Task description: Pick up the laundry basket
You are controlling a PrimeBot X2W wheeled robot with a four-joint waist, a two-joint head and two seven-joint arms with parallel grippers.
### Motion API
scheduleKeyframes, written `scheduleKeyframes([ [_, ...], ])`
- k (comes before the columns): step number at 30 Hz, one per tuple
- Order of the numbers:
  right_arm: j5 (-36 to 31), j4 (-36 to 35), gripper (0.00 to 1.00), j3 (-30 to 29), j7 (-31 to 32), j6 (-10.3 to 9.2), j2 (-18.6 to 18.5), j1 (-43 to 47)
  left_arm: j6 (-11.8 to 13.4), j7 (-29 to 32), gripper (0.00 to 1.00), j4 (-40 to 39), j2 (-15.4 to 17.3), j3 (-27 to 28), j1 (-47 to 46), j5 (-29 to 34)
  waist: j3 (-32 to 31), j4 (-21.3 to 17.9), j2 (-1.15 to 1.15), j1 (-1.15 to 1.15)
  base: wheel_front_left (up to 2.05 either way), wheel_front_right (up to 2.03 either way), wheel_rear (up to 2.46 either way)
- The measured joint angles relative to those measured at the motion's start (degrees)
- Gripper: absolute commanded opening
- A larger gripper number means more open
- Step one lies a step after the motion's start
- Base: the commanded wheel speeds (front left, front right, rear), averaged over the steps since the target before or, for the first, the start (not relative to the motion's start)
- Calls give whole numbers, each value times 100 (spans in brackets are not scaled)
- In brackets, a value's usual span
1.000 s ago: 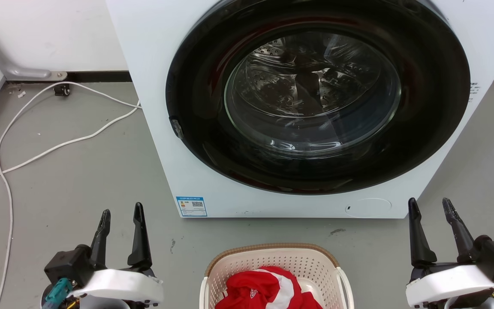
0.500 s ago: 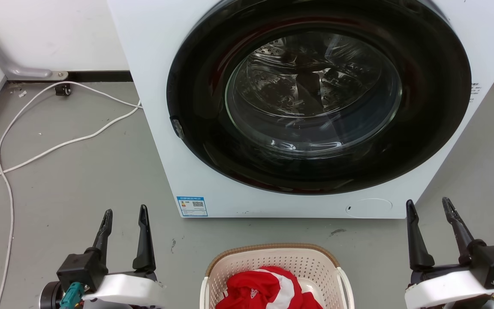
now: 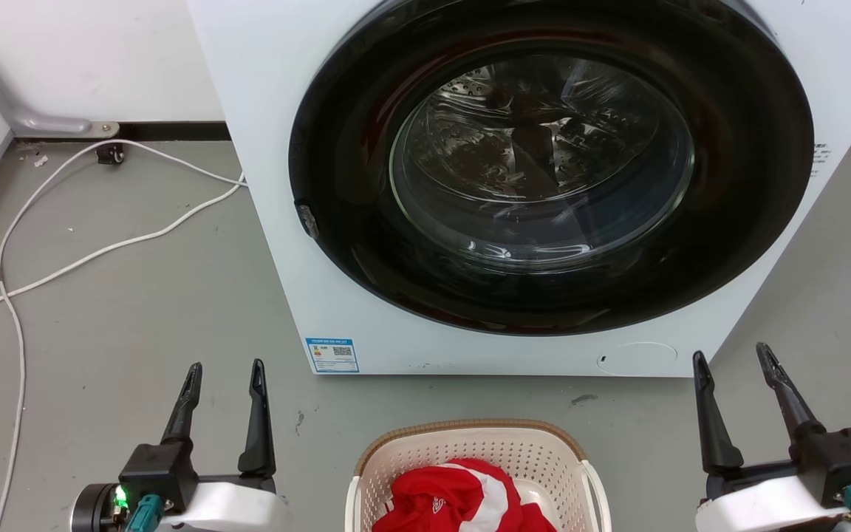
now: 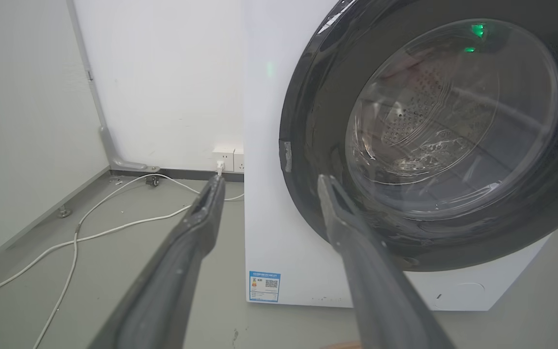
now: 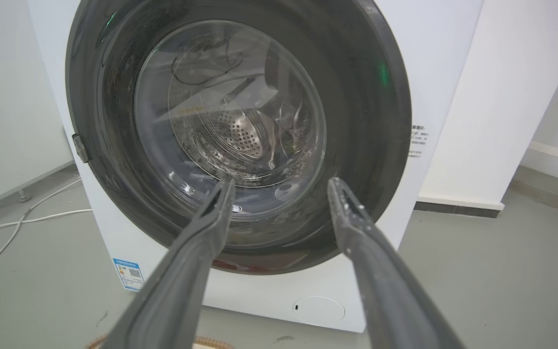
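A basket (image 3: 470,448) holding red cloth (image 3: 448,493) sits on the floor before a washer (image 3: 263,111), well off the floor's wall edge. The left pincer (image 3: 226,366) and right pincer (image 3: 730,352) hang released on either side, both apart from it. Nothing is grasped yet, so the whole lift remains.

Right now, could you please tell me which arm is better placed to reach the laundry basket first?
Left, narrowly. The left end effector is open and sits a little closer to the laundry basket than the right end effector, also open. Both flank it without touching it.
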Motion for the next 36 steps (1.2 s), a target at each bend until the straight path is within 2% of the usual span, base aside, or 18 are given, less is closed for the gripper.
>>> scheduleKeyframes([
  [10, -320, -7, 100, 16, -97, 0, 0, 49, 16, -80, 100, -5, 2, -14, 41, 338, -3, 0, 0, 0, 0, 0, 0],
  [36, -157, 120, 100, -22, -98, 0, -1, 49, -47, -96, 100, 159, 3, -54, 43, 223, 29, -4, 0, 0, 0, 0, 0],
])
